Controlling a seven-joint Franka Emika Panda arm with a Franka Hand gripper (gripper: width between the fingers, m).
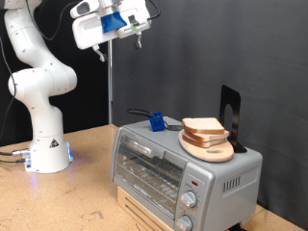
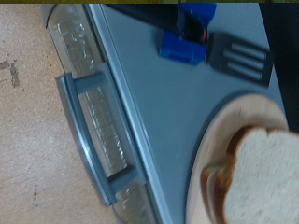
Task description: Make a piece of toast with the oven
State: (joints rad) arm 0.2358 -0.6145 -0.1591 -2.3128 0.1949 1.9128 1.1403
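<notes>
The silver-grey toaster oven (image 1: 183, 168) stands on the wooden table with its glass door shut. A round wooden plate (image 1: 210, 149) on its top holds three stacked slices of pale bread, the upper slice (image 1: 204, 125) on two others. My gripper (image 1: 130, 29) hangs high above the oven's left end, well apart from everything and holding nothing that I can see. In the wrist view I look down on the oven top (image 2: 159, 103), the door handle (image 2: 89, 131), the plate (image 2: 217, 140) and the bread (image 2: 266, 177). My fingers do not show there.
A small blue object (image 1: 155, 121) (image 2: 184, 45) and a black slotted spatula (image 2: 238, 58) lie on the oven top beside the plate. A black upright piece (image 1: 229, 114) stands behind the plate. The oven's knobs (image 1: 190, 200) are at its right front. The arm's white base (image 1: 43, 144) stands at the exterior view's left.
</notes>
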